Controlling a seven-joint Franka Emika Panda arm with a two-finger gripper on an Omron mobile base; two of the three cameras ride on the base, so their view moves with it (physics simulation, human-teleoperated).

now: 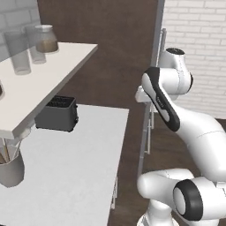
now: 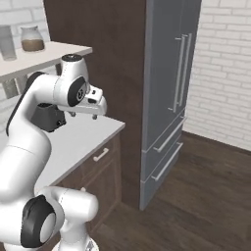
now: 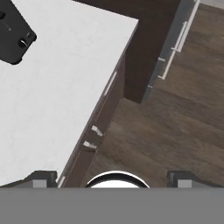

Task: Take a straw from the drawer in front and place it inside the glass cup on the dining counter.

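- Both my fingertips [image 3: 43, 177] are standing wide apart, gripper [image 2: 87, 113] gripping nothing, hovering above the worktop [image 3: 57, 83] edge.
- Below me, the drawer [image 2: 100, 156] is sitting closed, straw unseen.

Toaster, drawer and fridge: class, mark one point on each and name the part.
toaster [image 1: 56, 115], left base view, on its dark front side.
drawer [image 2: 99, 159], right base view, on its brown front beside the handle.
fridge [image 2: 166, 73], right base view, on its grey upper door.

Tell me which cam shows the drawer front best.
Right base view: the drawer faces the camera, shut, its pale handle plain under the white worktop. Hand view sees it edge-on from above. In the left base view I can't pick it out.
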